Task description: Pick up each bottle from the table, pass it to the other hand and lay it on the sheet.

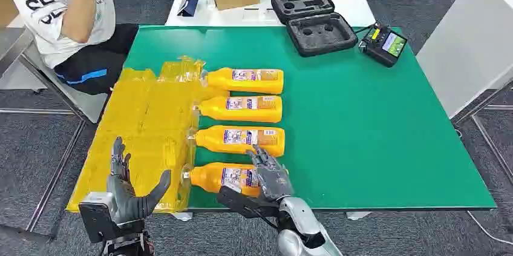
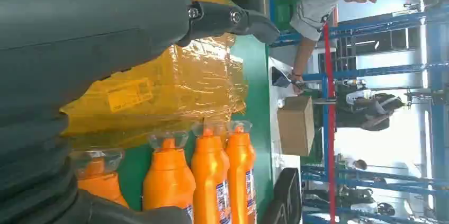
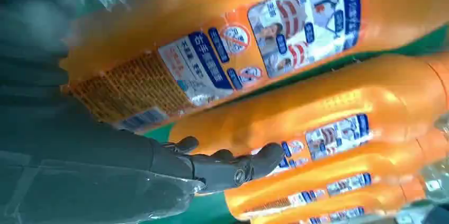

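Four orange bottles lie in a row on the green table, necks toward the yellow sheet, and none lies fully on it yet, so by my reading the whole job is still ahead. My right hand rests over the nearest bottle, fingers stretched across its label (whether they have closed on it I cannot tell), while my left hand waits over the sheet, fingers apart and holding nothing, ready for the pass
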Controlling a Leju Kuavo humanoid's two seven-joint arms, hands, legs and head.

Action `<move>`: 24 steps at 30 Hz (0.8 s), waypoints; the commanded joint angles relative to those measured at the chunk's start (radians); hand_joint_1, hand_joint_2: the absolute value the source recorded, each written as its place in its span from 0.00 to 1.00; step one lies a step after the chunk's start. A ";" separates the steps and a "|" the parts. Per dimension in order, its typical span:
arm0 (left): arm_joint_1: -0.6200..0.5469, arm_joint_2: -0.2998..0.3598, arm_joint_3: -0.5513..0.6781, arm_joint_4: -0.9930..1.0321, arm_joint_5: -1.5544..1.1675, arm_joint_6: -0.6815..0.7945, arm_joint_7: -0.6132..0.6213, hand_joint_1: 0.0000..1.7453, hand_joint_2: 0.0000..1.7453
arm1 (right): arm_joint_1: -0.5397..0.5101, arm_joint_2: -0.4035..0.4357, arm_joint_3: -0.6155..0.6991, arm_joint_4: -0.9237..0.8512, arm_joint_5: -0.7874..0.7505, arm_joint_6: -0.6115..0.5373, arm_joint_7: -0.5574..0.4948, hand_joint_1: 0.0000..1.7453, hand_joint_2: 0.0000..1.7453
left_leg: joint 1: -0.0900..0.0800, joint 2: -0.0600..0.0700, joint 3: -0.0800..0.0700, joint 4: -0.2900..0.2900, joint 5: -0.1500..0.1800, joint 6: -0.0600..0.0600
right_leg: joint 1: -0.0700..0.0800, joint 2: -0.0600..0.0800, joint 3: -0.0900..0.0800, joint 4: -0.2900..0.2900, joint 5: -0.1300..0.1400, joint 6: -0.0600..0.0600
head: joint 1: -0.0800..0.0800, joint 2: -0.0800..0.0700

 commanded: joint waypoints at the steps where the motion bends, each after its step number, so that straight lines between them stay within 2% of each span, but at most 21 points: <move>1: -0.024 -0.001 0.012 0.054 0.005 -0.002 0.007 0.00 1.00 | -0.045 -0.015 0.011 0.117 0.006 0.032 0.026 0.00 1.00 | 0.000 0.000 0.004 -0.002 -0.001 0.000 | 0.000 0.000 0.004 -0.001 -0.001 0.000 | 0.000 0.000; 4: -0.028 -0.001 0.013 0.058 0.005 -0.002 0.007 0.00 1.00 | -0.047 -0.017 0.015 0.133 0.013 0.043 0.030 0.00 1.00 | 0.000 -0.001 0.007 -0.002 -0.001 0.000 | 0.000 0.000 0.007 -0.002 -0.002 0.000 | 0.000 0.000; 5: -0.028 -0.001 0.014 0.058 0.005 -0.002 0.007 0.00 1.00 | -0.047 -0.017 0.015 0.133 0.013 0.044 0.030 0.03 1.00 | 0.000 -0.001 0.005 -0.002 -0.001 0.000 | 0.000 0.000 0.005 -0.002 -0.001 0.000 | 0.000 0.000; 6: -0.028 -0.001 0.014 0.058 0.005 -0.002 0.007 0.00 1.00 | -0.045 -0.017 0.016 0.134 0.013 0.044 0.030 0.13 1.00 | 0.000 -0.002 0.007 -0.002 -0.002 0.000 | 0.000 0.000 0.007 -0.002 -0.002 0.000 | 0.000 0.000; 7: -0.028 -0.001 0.014 0.058 0.005 -0.002 0.007 0.00 1.00 | -0.045 -0.017 0.016 0.134 0.013 0.044 0.030 0.34 1.00 | 0.000 -0.001 0.005 -0.002 -0.001 0.000 | 0.000 0.000 0.005 -0.002 -0.001 0.000 | 0.000 0.000; 9: -0.026 0.000 0.017 0.054 0.007 -0.002 0.008 0.00 1.00 | -0.038 -0.021 0.022 0.126 0.017 0.046 0.030 0.58 1.00 | 0.000 -0.001 0.006 -0.002 -0.001 0.000 | 0.000 0.000 0.006 -0.002 -0.002 0.000 | 0.000 0.000; 10: -0.025 -0.003 0.020 0.053 0.008 -0.001 0.009 0.00 1.00 | -0.038 -0.025 0.028 0.125 0.020 0.057 0.034 0.74 1.00 | 0.000 -0.002 0.006 -0.002 -0.001 0.000 | 0.000 -0.001 0.006 -0.002 -0.001 0.000 | 0.000 0.000; 13: -0.021 -0.009 0.034 0.042 0.008 0.010 0.007 0.00 1.00 | -0.042 -0.026 0.032 0.140 0.025 0.075 0.045 0.83 1.00 | 0.000 -0.001 0.006 -0.002 -0.001 0.000 | 0.000 0.000 0.006 -0.002 -0.001 0.000 | 0.000 0.000; 14: -0.019 -0.008 0.036 0.039 0.013 0.008 0.006 0.00 1.00 | -0.043 -0.026 0.034 0.146 0.026 0.080 0.047 0.91 1.00 | 0.000 -0.001 0.005 -0.001 -0.001 0.000 | 0.000 0.000 0.006 -0.002 -0.001 0.000 | 0.000 0.000; 16: -0.020 -0.008 0.038 0.037 0.013 0.011 0.006 0.00 1.00 | -0.044 -0.026 0.035 0.151 0.027 0.083 0.048 0.98 1.00 | 0.000 -0.001 0.007 -0.002 -0.001 0.000 | 0.000 0.000 0.007 -0.002 -0.001 0.000 | 0.000 0.000; 24: -0.021 -0.008 0.039 0.037 0.014 0.012 0.006 0.00 1.00 | -0.045 -0.026 0.036 0.154 0.027 0.085 0.048 0.98 1.00 | 0.000 -0.002 0.010 -0.002 -0.001 0.000 | 0.000 -0.001 0.010 -0.002 -0.001 0.000 | 0.000 0.000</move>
